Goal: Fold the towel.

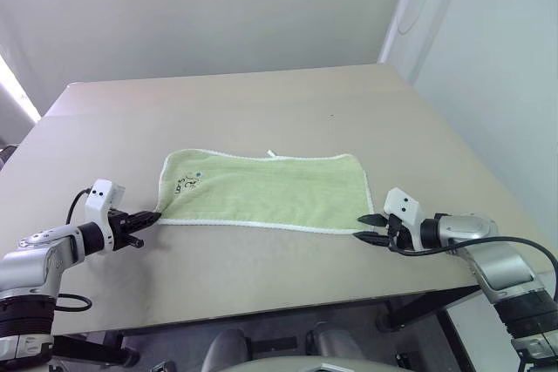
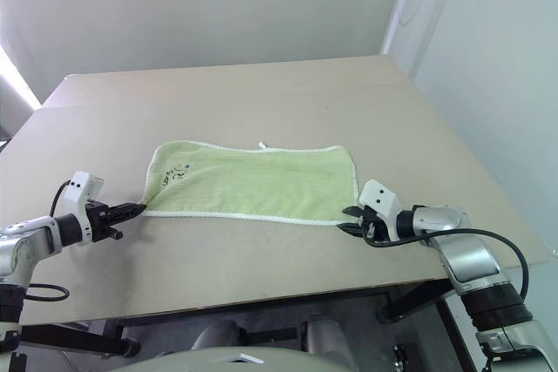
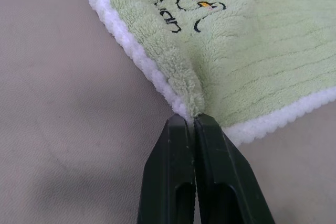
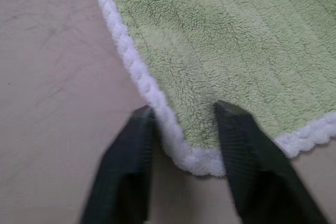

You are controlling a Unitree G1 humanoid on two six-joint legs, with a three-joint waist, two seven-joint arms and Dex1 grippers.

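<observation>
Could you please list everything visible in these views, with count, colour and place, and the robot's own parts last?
towel: one, light yellow-green with white edging, lying flat near the front middle of the table, long side across.
logo: one, dark print, on the towel near its left end.
tag: one, white, at the towel's far edge.
table: one, beige, carrying the towel.
wall: grey-white, behind the table.
left end effector: one, black fingers, shut on the towel's near left corner.
right end effector: one, black fingers, apart and straddling the towel's near right corner, not yet pinching it.
</observation>
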